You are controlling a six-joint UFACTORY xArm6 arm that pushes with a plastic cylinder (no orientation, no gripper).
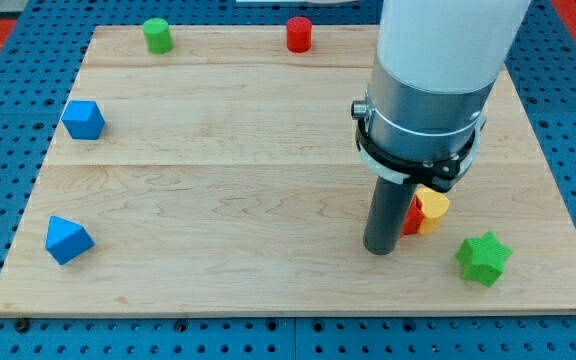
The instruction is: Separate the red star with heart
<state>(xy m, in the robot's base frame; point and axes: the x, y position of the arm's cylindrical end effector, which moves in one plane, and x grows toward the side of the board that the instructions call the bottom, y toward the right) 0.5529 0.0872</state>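
Observation:
My tip [379, 249] rests on the board at the lower right, just left of a red block [410, 217] that is mostly hidden behind the rod; its shape cannot be made out. A yellow heart-like block [431, 209] touches the red block's right side. The arm's grey and white body covers the area above them.
A green star [484, 258] lies at the lower right near the board's edge. A red cylinder [299, 34] and a green cylinder [157, 35] stand at the top edge. Two blue blocks [83, 119] [67, 239] lie at the left. The wooden board [218, 180] sits on a blue perforated table.

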